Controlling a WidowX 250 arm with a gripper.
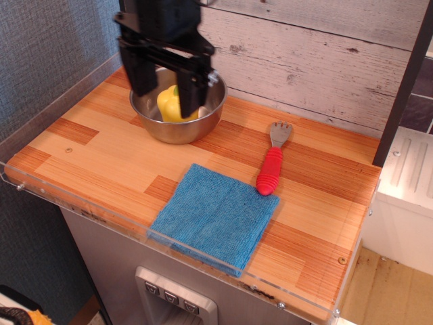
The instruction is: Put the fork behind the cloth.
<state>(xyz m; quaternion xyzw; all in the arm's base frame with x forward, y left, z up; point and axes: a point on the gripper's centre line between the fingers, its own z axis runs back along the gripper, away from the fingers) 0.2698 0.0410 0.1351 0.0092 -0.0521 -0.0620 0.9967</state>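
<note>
Fork [271, 162] lies flat on the table [101, 152], released, red handle end touching or just at the back-right corner of the cloth [215, 217], grey tines pointing away toward the plank wall [304, 61]. Long axis runs roughly front-to-back, tilted slightly right at the tine end. It sits beyond the cloth's far edge from the camera, though off to the right side rather than centred, so the placement looks done or close to it; that is a judgement.

Gripper [166, 87] is up at the back left, over the steel bowl [177, 103], well apart from the fork. The fork lies to the right and toward the front from the fingers [140, 74]. Fingers spread wide, nothing between them. Hard to say how high above the bowl they hang, since the view gives no clear depth there.

Bowl holds one yellow bell pepper [174, 103], partly hidden behind the right finger. The bowl stands near the back left of the table, apart from the cloth.

If the fork needs recentring behind the cloth, the arm would have to travel right and forward and come down across the handle, closing across its narrow width.
</note>
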